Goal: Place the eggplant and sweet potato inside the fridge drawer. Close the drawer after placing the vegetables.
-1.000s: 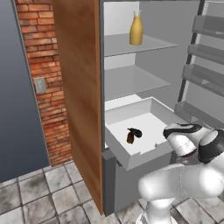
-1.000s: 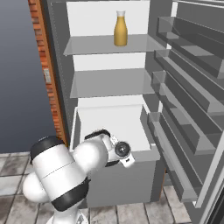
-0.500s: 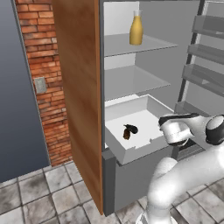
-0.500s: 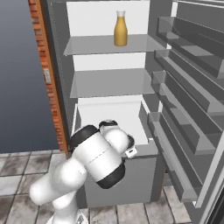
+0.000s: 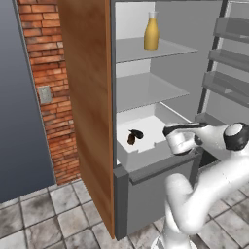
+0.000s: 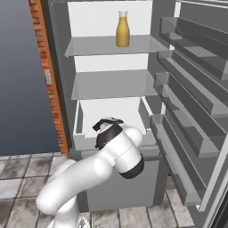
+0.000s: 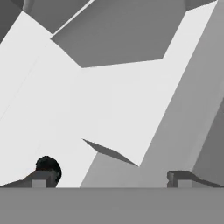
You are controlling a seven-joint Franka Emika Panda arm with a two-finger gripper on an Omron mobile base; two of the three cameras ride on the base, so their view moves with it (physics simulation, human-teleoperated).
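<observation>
White arm (image 5: 194, 204) now farther over fridge drawer (image 5: 146, 153), fingers (image 7: 43, 178) spread.

The white arm rises from the base, bends forward at a rounded elbow and reaches ahead at about waist height. In the left base view the forearm runs leftward from a dark-capped joint on the right, and the hand points down, the top of the wrist seen as a flat dark piece pointing left. In the right base view the bulky upper arm and a dark-banded joint sit in front, with the dark top of the hand just showing above them. In the hand view the gripper (image 7: 109, 179) has its two small dark fingertips (image 7: 43, 178) set far apart, jaws spread wide, nothing between them.
</observation>
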